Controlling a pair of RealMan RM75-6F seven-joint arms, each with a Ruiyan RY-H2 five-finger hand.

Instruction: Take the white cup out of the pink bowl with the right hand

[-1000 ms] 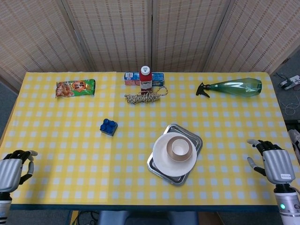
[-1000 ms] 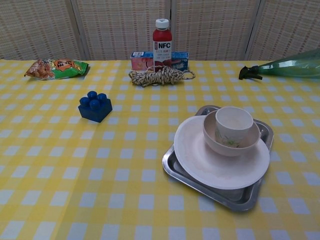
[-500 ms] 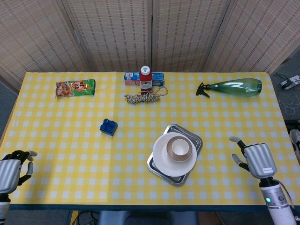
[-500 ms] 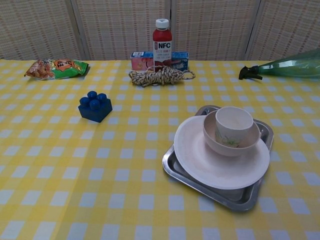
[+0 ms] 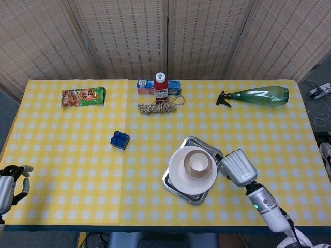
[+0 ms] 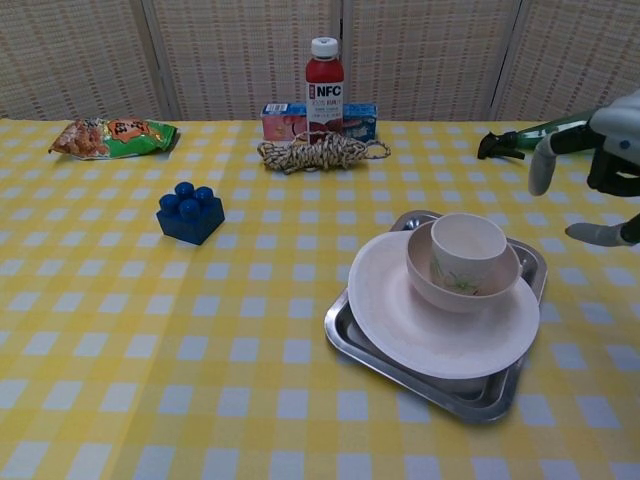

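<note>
I am holding my right hand (image 5: 238,167) just beside the square metal tray (image 5: 176,184), at about three o'clock from the small white cup (image 5: 197,162). In the chest view my right fingers (image 6: 541,163) are spreading apart and curving in the air, and they are gripping nothing. They are not touching the cup or the shallow pink bowl (image 5: 190,170).

The white cup is sitting upright inside the pink bowl. The bowl is resting toward the two o'clock part of a round white plate (image 5: 178,175), and the plate is lying on the metal tray, on the yellow-and-white checked surface (image 5: 77,155).

My left hand (image 5: 10,181) is waiting at the eight o'clock edge of the surface, well apart from everything. Its fingers are curling inward with nothing in them.

At about ten o'clock from the tray, a blue plastic building block (image 5: 119,139) is lying by itself. Near twelve o'clock, a red juice bottle with a white cap (image 5: 160,86) is standing in front of a flat pink-and-blue carton (image 5: 176,84). A coil of pale rope (image 5: 160,106) is lying just in front of the bottle. A green-and-orange snack packet (image 5: 83,96) is lying toward eleven o'clock. A green spray bottle with a black nozzle (image 5: 256,96) is lying on its side toward one o'clock.
</note>
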